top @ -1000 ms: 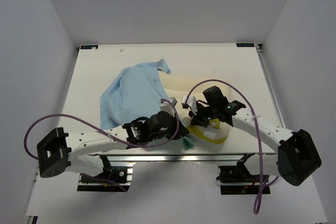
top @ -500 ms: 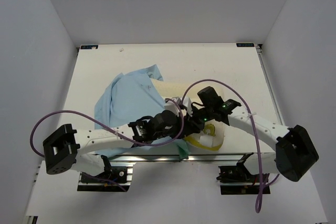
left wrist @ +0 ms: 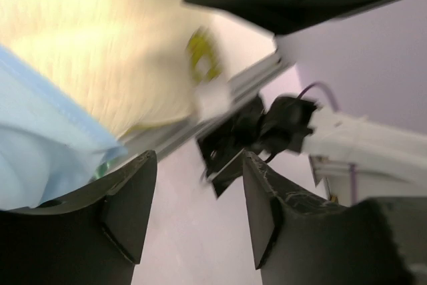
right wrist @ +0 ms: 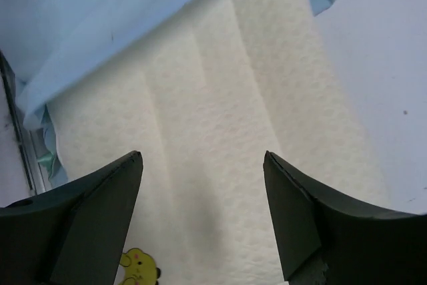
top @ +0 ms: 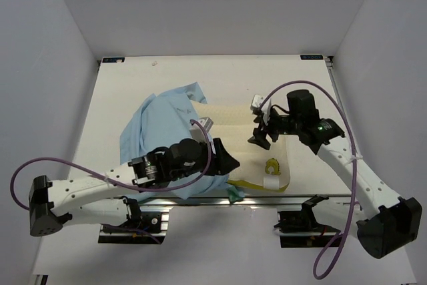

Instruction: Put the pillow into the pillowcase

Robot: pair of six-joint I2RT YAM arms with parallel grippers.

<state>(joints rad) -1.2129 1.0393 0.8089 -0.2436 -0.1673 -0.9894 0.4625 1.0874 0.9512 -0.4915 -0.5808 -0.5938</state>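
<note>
Light-blue pillowcase (top: 160,125) crumpled at left-centre of white table (top: 120,78), draped over left end of cream pillow (top: 233,118); pillow's right end bare, reaching near table edge. Left gripper (top: 229,163) above near hem of pillowcase, jaws parted, nothing between. Right gripper (top: 260,139) above bare pillow, jaws wide, empty. Yellow sticker (top: 271,165) on pillow's near right corner

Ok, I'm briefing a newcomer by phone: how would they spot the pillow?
On the white table, find the crumpled light blue cloth pillowcase. The thick cream foam pillow shows from under its right edge; unlike the limp cloth, it is ridged and yellow-edged.
</note>
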